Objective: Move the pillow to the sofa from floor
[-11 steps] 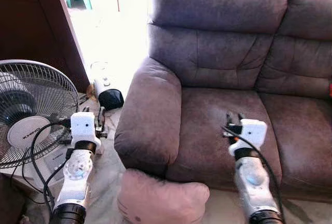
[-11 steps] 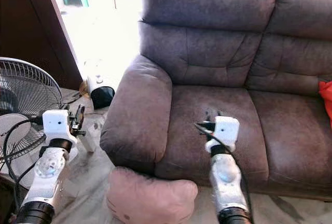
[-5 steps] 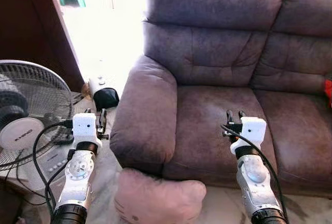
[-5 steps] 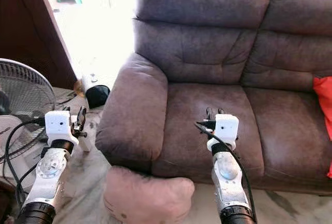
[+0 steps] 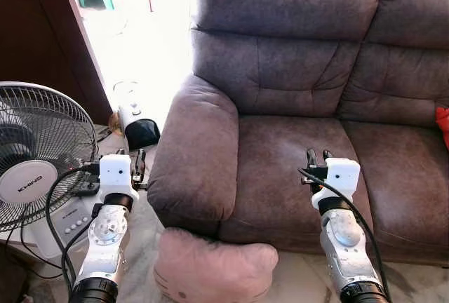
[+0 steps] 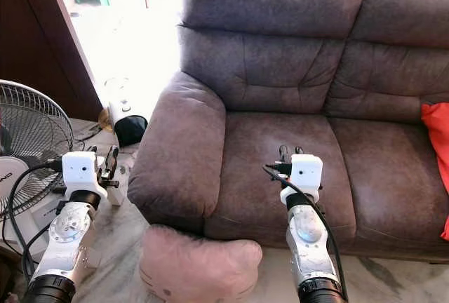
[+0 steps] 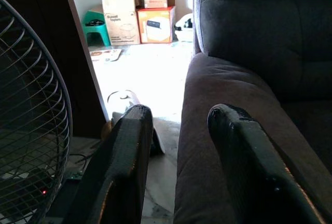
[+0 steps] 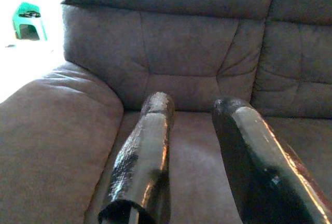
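— Where is the pillow right now?

— On the floor (image 5: 295, 285), near me, leaning against the sofa's (image 5: 295, 142) front below the left armrest (image 5: 200, 156). It's pink and soft-looking (with a small face print low on it, I think). Nothing holds it yet.

— And your claws?

— Both are raised in front of me, above the pillow and to either side of it. My left claw (image 5: 137, 163) hangs over the gap between the fan (image 5: 38, 156) and the armrest; its fingers (image 7: 129, 146) stand parted with nothing between them. My right claw (image 5: 318, 156) floats over the seat cushion, fingers (image 8: 153, 130) likewise apart and empty.

— Why held so high?

— I judge it's a ready pose: arms spread roughly to the pillow's width, so I can lower both and pinch it from two sides. One claw would probably crumple a thing that bulky.

— Anything to watch?

— The fan and its cable (image 5: 56, 212) sit close on my left, so that arm should drop straight down. The seat beyond is open for the drop-off (something red (image 6: 435, 142) lies at its far right).
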`<state>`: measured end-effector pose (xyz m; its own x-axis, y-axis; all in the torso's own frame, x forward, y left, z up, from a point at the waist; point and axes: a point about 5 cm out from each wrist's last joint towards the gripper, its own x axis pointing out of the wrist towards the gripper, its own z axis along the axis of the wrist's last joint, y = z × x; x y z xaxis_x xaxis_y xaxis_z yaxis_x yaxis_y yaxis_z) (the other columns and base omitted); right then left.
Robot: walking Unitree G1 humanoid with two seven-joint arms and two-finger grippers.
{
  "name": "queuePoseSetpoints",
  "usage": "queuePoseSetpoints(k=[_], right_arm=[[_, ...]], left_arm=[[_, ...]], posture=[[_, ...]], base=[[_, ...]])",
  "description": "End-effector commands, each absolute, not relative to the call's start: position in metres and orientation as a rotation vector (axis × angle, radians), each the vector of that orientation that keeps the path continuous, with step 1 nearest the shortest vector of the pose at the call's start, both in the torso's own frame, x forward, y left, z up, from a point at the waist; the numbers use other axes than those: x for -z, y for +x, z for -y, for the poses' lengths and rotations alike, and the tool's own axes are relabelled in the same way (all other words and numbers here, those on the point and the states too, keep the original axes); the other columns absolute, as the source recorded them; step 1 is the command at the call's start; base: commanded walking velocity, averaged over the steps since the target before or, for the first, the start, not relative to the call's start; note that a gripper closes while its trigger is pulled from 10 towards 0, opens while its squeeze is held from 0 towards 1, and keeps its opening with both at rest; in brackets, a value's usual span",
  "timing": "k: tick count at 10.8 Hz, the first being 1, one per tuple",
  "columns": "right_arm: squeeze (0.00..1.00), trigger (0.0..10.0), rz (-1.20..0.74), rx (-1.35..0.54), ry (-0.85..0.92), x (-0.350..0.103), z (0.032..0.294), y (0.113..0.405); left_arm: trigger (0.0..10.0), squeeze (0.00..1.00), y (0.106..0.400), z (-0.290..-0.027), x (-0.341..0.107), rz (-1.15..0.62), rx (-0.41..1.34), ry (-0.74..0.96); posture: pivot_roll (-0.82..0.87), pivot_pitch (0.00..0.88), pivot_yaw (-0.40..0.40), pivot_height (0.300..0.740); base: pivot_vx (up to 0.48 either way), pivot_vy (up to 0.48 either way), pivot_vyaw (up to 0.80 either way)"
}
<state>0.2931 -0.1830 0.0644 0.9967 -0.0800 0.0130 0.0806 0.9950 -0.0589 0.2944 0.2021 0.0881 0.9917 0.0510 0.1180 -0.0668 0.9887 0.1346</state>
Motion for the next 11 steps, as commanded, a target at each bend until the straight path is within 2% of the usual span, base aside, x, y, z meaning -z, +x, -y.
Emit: queuePoseSetpoints(k=[1,3,10,11], right_arm=[[0.0,10.0,0.015,0.067,-0.062,-0.0672,0.1815,0.2939],[0.0,10.0,0.014,0.067,-0.053,-0.0669,0.1806,0.2938],[0.0,10.0,0.018,0.054,-0.062,-0.0682,0.1777,0.2954],[0.0,10.0,0.017,0.056,-0.064,-0.0684,0.178,0.2956]], left_arm=[[10.0,0.0,0.2949,-0.2001,-0.0903,0.116,-0.05,0.129],[10.0,0.0,0.2946,-0.1998,-0.0901,0.115,-0.048,0.128],[10.0,0.0,0.2949,-0.1966,-0.0889,0.103,-0.04,0.135],[10.0,0.0,0.295,-0.1969,-0.0888,0.103,-0.042,0.135]], posture=[[0.07,0.027,-0.055,0.721],[0.07,0.027,-0.056,0.696],[0.07,0.044,-0.061,0.696],[0.07,0.049,-0.062,0.676]], base=[[0.0,0.0,0.0],[0.0,0.0,0.0],[0.0,0.0,0.0],[0.0,0.0,0.0]])
